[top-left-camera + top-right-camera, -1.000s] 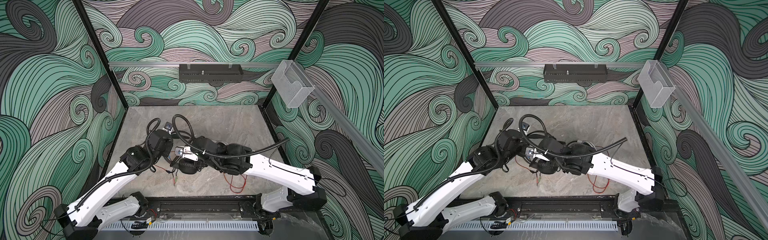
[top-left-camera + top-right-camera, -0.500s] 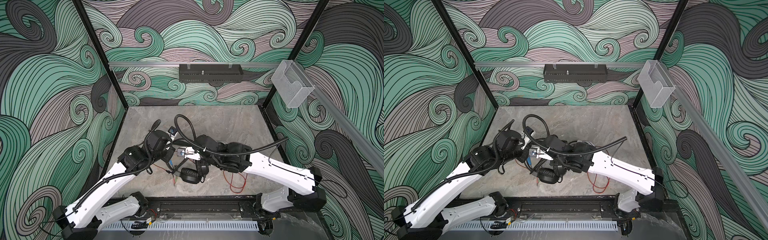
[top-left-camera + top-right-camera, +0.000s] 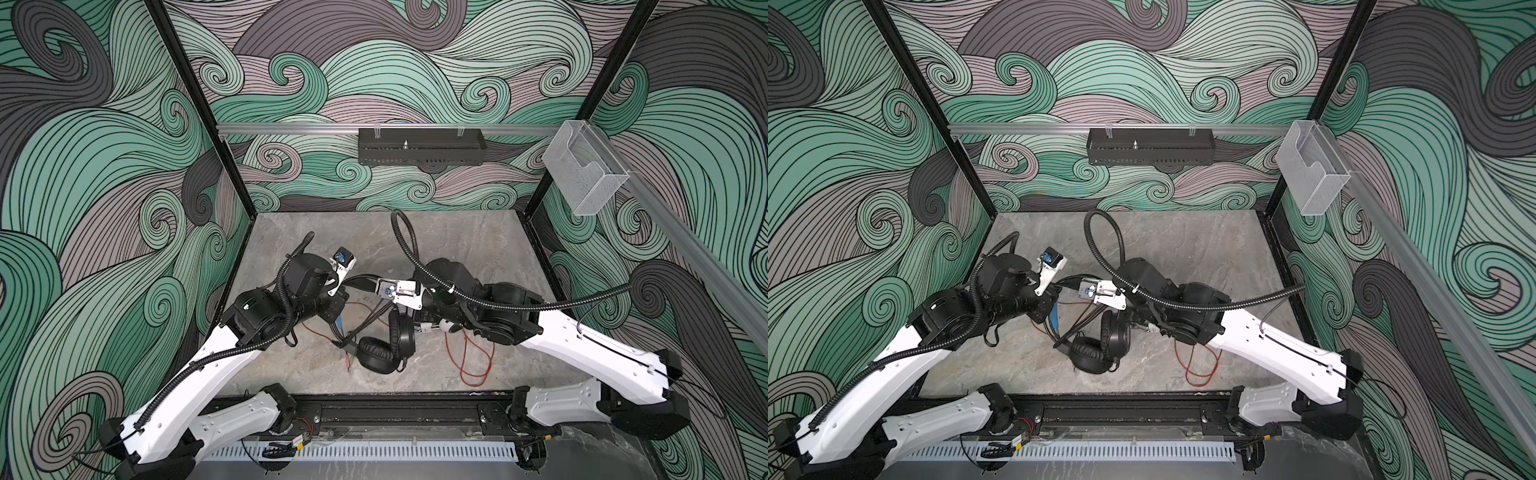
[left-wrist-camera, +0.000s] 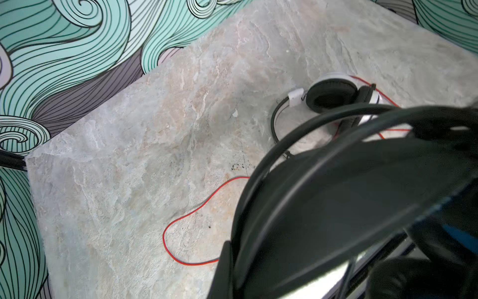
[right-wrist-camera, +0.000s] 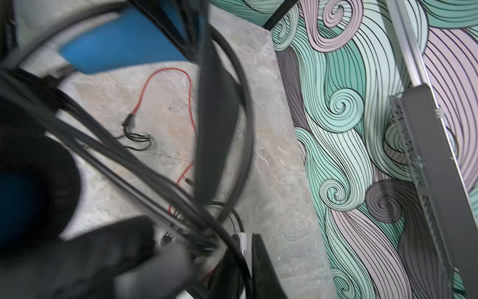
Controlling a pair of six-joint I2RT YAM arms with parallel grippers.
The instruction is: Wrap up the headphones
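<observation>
Grey marble tabletop [image 3: 457, 249]: black headset [image 3: 376, 353] toward six o'clock, probably light, your left gripper [image 3: 336, 309] clamped on its stiff headband [image 4: 349, 186]; right gripper [image 3: 392, 309] state unclear; take the limp cable [image 3: 368, 322] near its plug

I am working in a robot lab test cell: a stone-look bench [image 3: 457, 249] boxed in by black frame posts [image 3: 199, 108] and wave-patterned wall panels [image 3: 374, 62]. The white left arm [image 3: 195, 365] and right arm [image 3: 582, 345] are mounted on a front rail [image 3: 395, 411].
</observation>
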